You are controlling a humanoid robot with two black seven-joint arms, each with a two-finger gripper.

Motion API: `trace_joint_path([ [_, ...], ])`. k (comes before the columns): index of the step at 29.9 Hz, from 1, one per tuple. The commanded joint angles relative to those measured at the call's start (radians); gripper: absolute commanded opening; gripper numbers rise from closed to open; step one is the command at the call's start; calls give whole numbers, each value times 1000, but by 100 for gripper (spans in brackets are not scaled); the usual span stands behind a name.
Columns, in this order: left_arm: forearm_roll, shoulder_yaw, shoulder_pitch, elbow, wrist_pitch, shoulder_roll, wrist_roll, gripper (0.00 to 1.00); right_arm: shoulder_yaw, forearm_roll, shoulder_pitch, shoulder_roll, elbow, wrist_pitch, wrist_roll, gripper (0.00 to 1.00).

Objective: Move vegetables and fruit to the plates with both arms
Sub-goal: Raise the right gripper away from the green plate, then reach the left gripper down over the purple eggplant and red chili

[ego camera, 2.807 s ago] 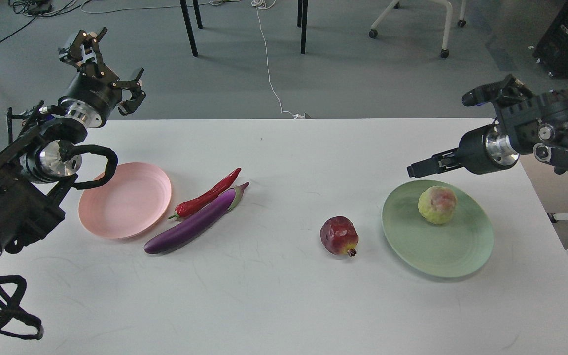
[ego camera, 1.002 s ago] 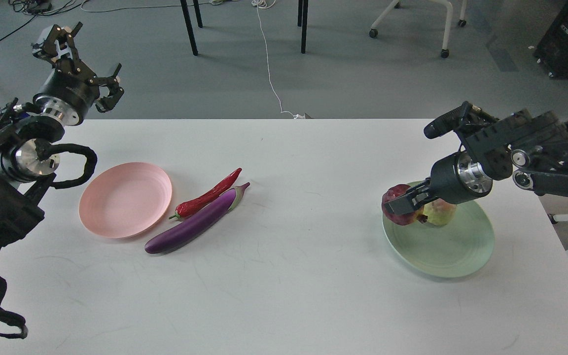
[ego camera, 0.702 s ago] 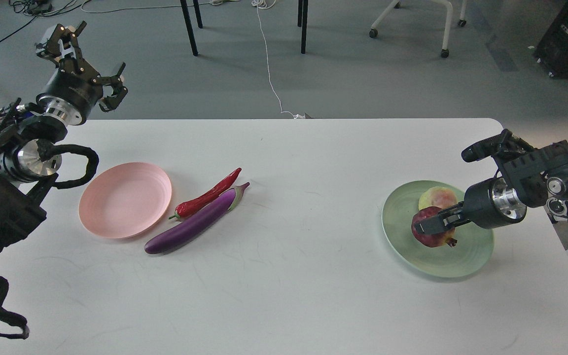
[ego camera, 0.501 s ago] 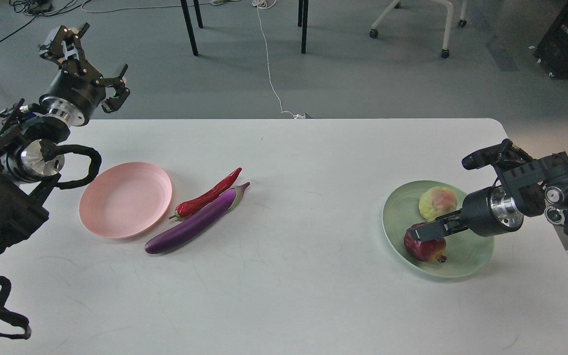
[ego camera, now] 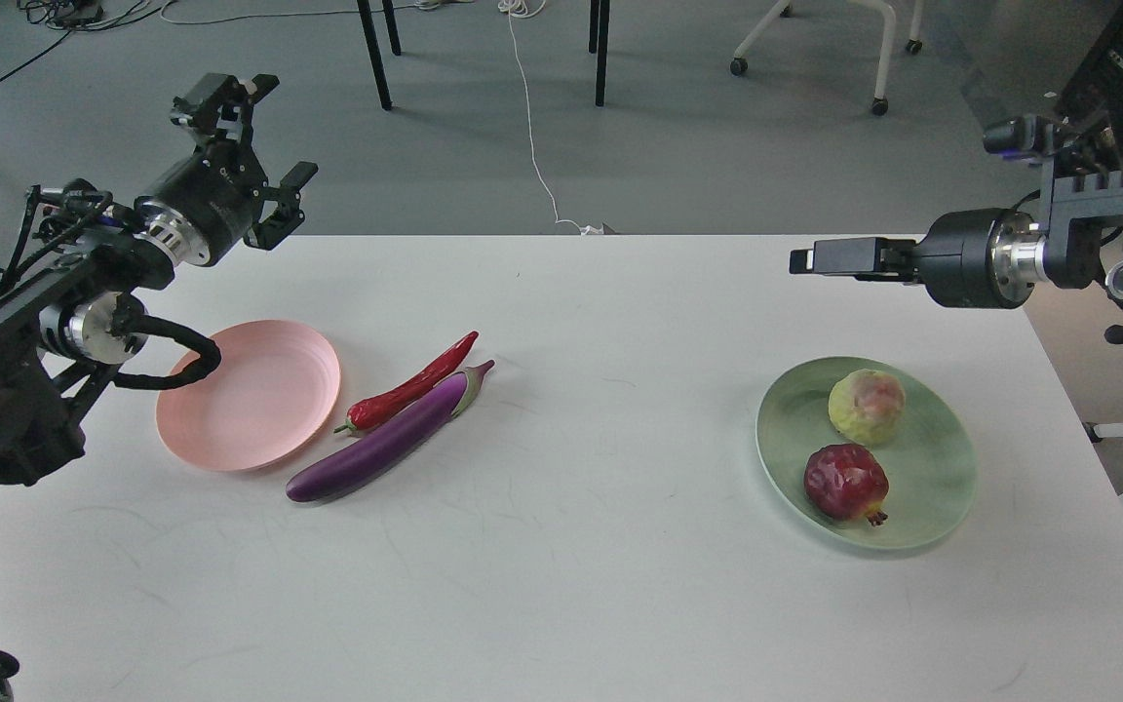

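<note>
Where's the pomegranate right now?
In the head view, the pomegranate lies on the green plate at the table's right side, just in front of the yellow-green fruit. The right claw is up and away from it.

Both arms raised, grippers empty.
The left gripper [ego camera: 259, 146] hung with fingers spread; the right gripper [ego camera: 805, 259] pointed leftward, its finger gap indiscernible.

Worktop [ego camera: 561, 585] fills lower frame. Left: empty plate [ego camera: 248, 395]; just right of it chili pepper [ego camera: 410, 385] and eggplant [ego camera: 386, 437] lie side by side, diagonal, pepper behind. Right: second plate [ego camera: 942, 458] holding round fruit [ego camera: 866, 406] at back, pomegranate [ego camera: 846, 482] in front, close together.
</note>
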Motion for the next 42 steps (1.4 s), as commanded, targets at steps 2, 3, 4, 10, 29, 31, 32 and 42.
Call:
trace_joint_path([
  [2, 305, 11, -2, -146, 12, 44, 4, 98, 156, 173, -93, 3, -90, -8, 4, 99],
  [3, 353, 12, -2, -171, 12, 45, 4, 98, 189, 216, -116, 8, -106, -8, 5, 99],
  [4, 410, 14, -2, -198, 12, 47, 5, 98, 231, 262, -140, 14, -123, -8, 5, 99],
  [10, 767, 60, 4, -306, 12, 33, 33, 98, 420, 476, -269, 82, -270, -8, 8, 99],
  [29, 1688, 386, 25, -375, 164, 17, 35, 82, 848, 966, -598, 310, -477, 50, 10, 99],
  [31, 1690, 390, 39, -375, 164, 27, 35, 77, 851, 966, -598, 303, -477, 55, 10, 99],
  [32, 1690, 391, 44, -375, 164, 39, 35, 75, 852, 966, -598, 303, -477, 58, 10, 99],
  [42, 1690, 391, 65, -377, 166, 77, 31, 46, 854, 963, -598, 303, -477, 51, 10, 99],
])
